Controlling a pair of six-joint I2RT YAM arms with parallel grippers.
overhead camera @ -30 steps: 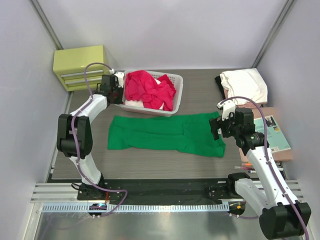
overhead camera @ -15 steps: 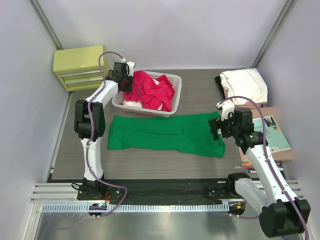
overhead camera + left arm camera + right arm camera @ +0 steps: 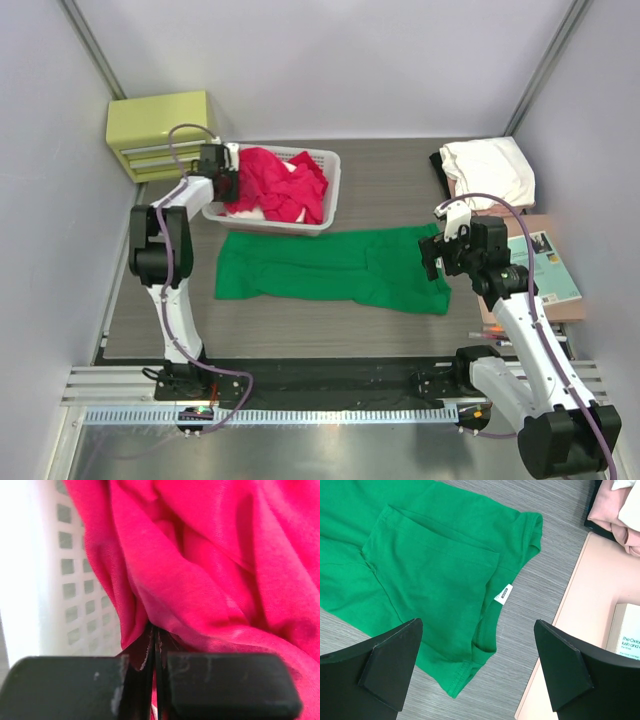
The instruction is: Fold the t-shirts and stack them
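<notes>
A bright green t-shirt (image 3: 330, 268) lies spread flat across the middle of the table, its neck and white label (image 3: 504, 593) at the right end. Red t-shirts (image 3: 280, 185) are heaped in a white basket (image 3: 325, 205) behind it. My left gripper (image 3: 224, 178) is at the basket's left end, shut beside a fold of red t-shirt (image 3: 210, 570), with nothing pinched between the closed fingers (image 3: 154, 635). My right gripper (image 3: 432, 258) hangs open above the green shirt's neck end (image 3: 420, 570), with nothing between its wide-set fingers (image 3: 477, 624).
Folded white, pale pink and black shirts (image 3: 490, 170) are stacked at the back right. A teal-covered book (image 3: 545, 265) lies on a pinkish board (image 3: 580, 610) at the right edge. A yellow-green drawer cabinet (image 3: 160, 130) stands at the back left.
The basket of red shirts has slid left together with my left gripper, which swung up towards the basket's middle and then back left. The right arm and the green shirt have not moved.
</notes>
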